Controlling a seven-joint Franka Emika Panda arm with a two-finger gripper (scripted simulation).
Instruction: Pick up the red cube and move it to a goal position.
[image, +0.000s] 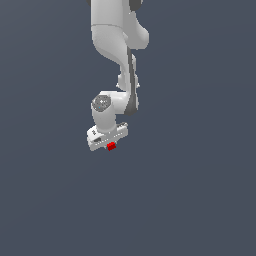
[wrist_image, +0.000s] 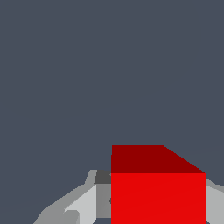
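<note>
Item: arm (image: 117, 45), white, jointed, entering from the top edge of the exterior view and bending down to a rounded wrist with a grey cap

Item: gripper (image: 110, 145), white, wide body tilted slightly, at the low end of the arm, near the middle of the exterior view

Item: cube (image: 111, 146), bright red, tiny beside the gripper body, sitting right at the gripper's underside; only a small part shows past the white housing in the exterior view

Wrist view: cube (wrist_image: 157, 197) fills the lower part of the picture, brighter front face and darker top face both visible; a pale grey finger (wrist_image: 83, 203) stands just beside one flank, and a sliver of grey shows at the other flank

Gripper state: jaws drawn in against the cube from both sides, gripping it

Surroundings: flat, even slate-blue ground behind everything in both views; whether the cube touches any surface cannot be told
</note>
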